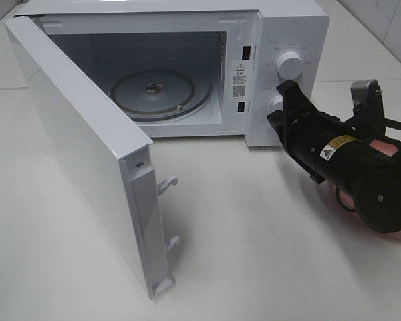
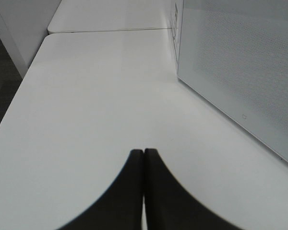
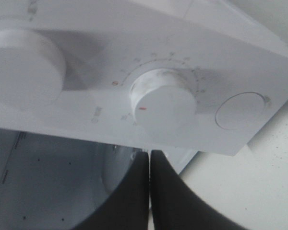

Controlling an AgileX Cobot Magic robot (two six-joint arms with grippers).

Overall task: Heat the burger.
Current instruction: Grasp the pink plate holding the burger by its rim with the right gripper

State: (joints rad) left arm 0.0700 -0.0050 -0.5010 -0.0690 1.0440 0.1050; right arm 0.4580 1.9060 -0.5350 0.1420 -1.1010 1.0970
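Observation:
The white microwave (image 1: pixel 281 27) stands at the back with its door (image 1: pixel 80 134) swung wide open to the left. Its glass turntable (image 1: pixel 154 90) is bare. My right gripper (image 1: pixel 289 88) is shut and empty, with its tips at the control panel just by the lower knob (image 1: pixel 275 103). In the right wrist view the shut fingers (image 3: pixel 149 155) sit just under that knob (image 3: pixel 163 108). My left gripper (image 2: pixel 143 154) is shut and empty over bare table, beside the outer face of the door (image 2: pixel 240 72). The burger is hidden from view.
An upper knob (image 1: pixel 289 65) sits above the lower one, and a round button (image 3: pixel 240 110) is beside it on the panel. A bit of pink plate (image 1: pixel 394 148) peeks out behind the right arm. The door's latch hooks (image 1: pixel 168 182) stick out toward the table's middle.

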